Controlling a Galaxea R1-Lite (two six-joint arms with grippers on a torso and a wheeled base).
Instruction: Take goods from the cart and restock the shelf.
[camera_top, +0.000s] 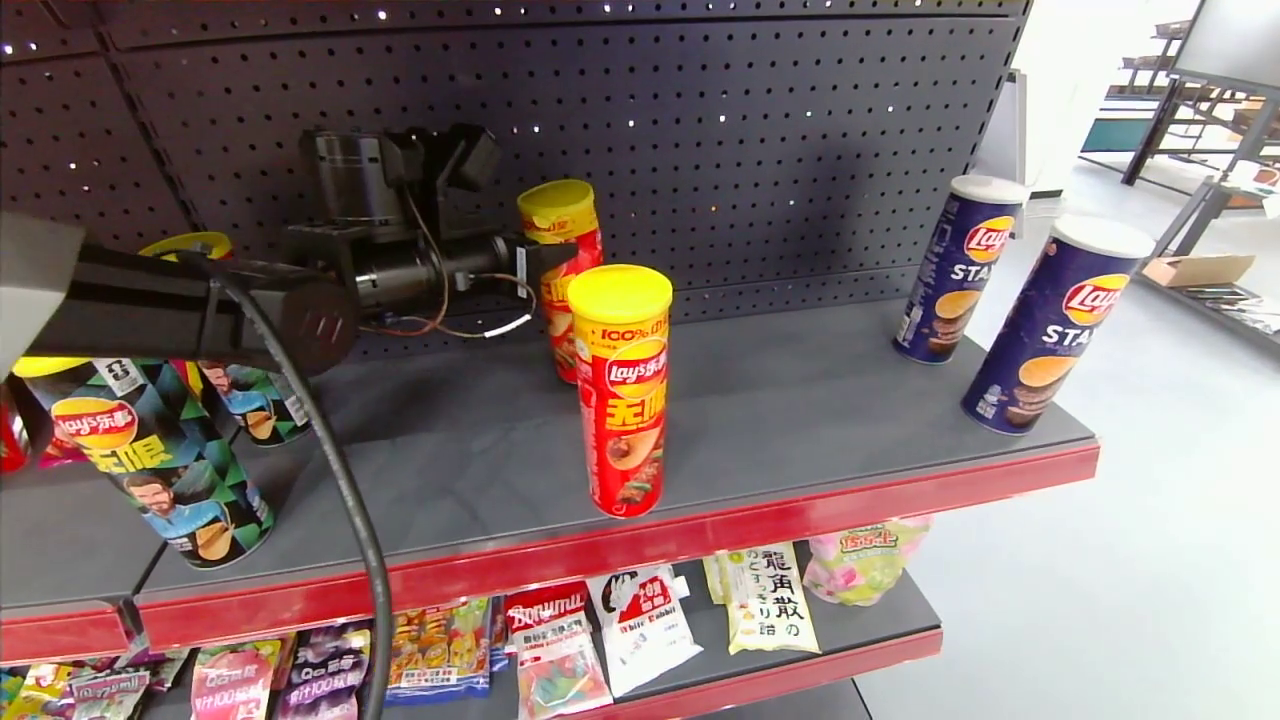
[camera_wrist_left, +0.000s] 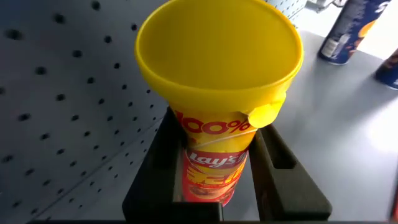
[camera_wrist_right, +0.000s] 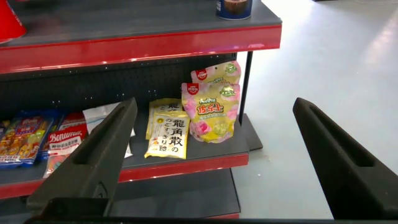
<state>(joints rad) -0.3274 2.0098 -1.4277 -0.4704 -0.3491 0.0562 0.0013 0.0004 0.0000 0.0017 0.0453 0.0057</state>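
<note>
1. Red cylindrical cardboard chip cans with yellow plastic lids: I count two.
2. Dark blue cylindrical chip cans with white plastic lids: I count two.
3. Green-and-black patterned chip cans with yellow lids: two, seen past my left arm.
4. Flat printed foil snack bags: about nine, though they overlap and run off the edge, so I may be slightly off.

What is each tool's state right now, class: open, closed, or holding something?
Left tool: closed on the red chip can.
Right tool: open, holding nothing.
</note>
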